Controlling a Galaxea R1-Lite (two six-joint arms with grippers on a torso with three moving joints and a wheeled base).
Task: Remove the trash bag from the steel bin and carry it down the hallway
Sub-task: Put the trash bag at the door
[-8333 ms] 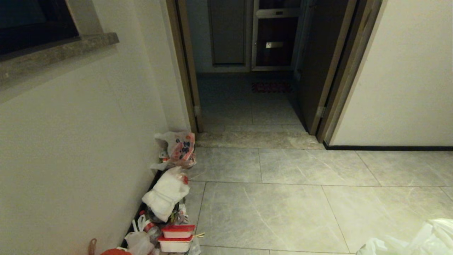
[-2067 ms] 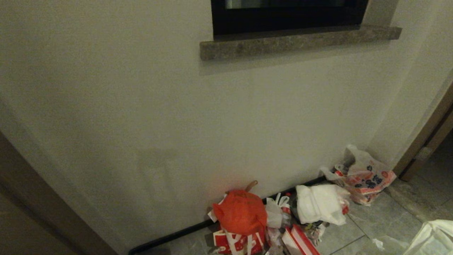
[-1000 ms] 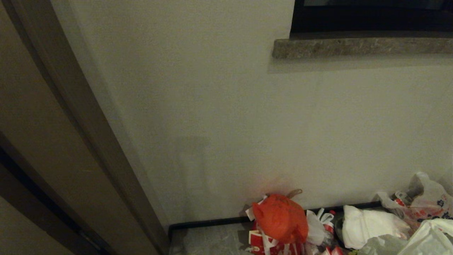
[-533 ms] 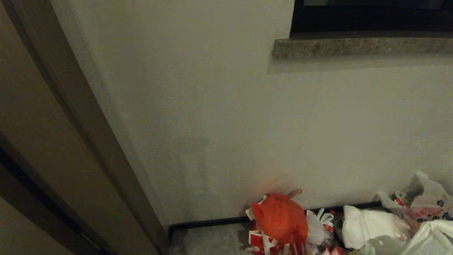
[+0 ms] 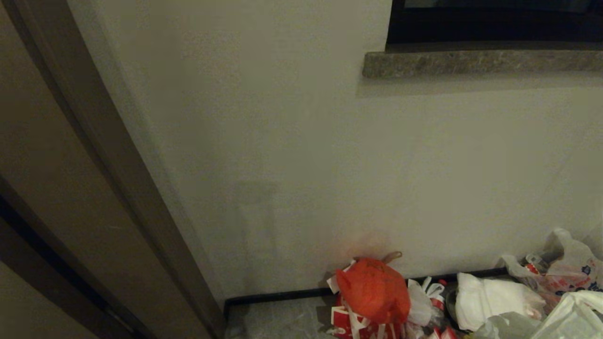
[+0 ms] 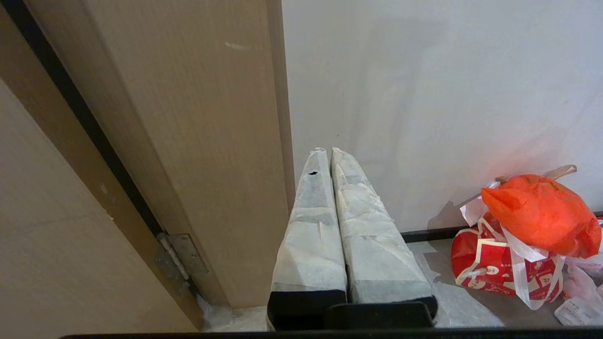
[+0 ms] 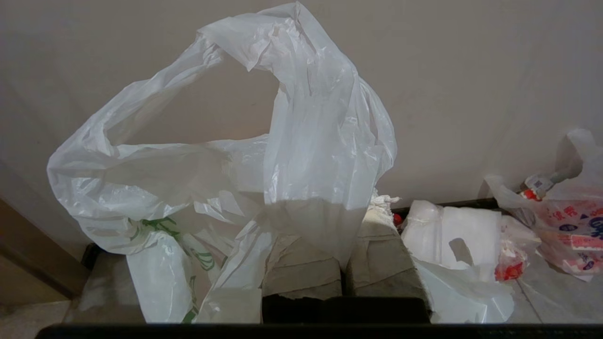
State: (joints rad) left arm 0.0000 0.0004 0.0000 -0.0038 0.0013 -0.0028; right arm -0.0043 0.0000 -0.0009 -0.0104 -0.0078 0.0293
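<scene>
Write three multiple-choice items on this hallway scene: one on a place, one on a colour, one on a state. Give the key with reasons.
1. Where does the orange-red bag lie?
A. On the window ledge
B. On the floor against the wall
C. Inside the doorway

2. What colour are the printed marks on the trash bag?
A. Green
B. Blue
C. Black

3. What state is the right end effector in?
A. Open and empty
B. Shut on the trash bag
C. Shut on a red carton

Key:
1 B: the head view shows it at the black baseboard, under and left of the stone window ledge.
2 A: the right wrist view shows green strokes low on the white plastic.
3 B: the taped fingers stand together with the bag's plastic gathered over them.
</scene>
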